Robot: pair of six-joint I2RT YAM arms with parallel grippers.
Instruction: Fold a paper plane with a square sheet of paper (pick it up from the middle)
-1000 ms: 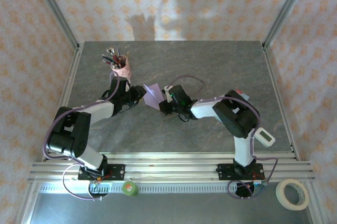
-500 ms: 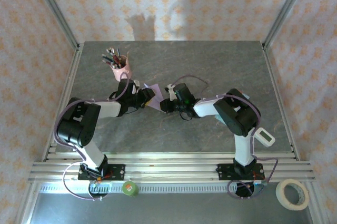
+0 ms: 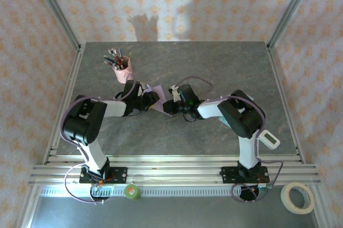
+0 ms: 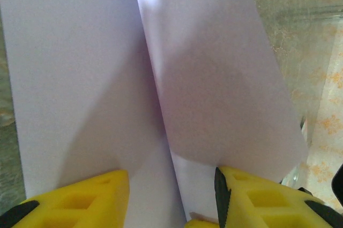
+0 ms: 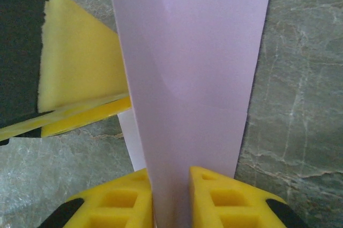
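We see the folded pale lilac paper sheet [image 3: 156,95] at mid-table, between both arms. The right gripper [image 5: 170,185] is slightly open at its near edge (the strip lies under and between the yellow fingers [image 5: 120,198]). The left gripper [image 4: 171,179] is released, jaws apart astride the centre crease. The paper's long edges are free. The grey marbled tabletop [image 3: 225,67] is open far and right. A pink cup of pens [image 3: 125,71] stands near, behind the left arm.

left gripper [image 3: 153,98] and right gripper [image 3: 166,105] nose to nose at the lilac paper [image 3: 156,92], pink pen cup [image 3: 124,68] near behind the left arm [image 3: 115,108], roomy table [image 3: 214,61] back, right and front
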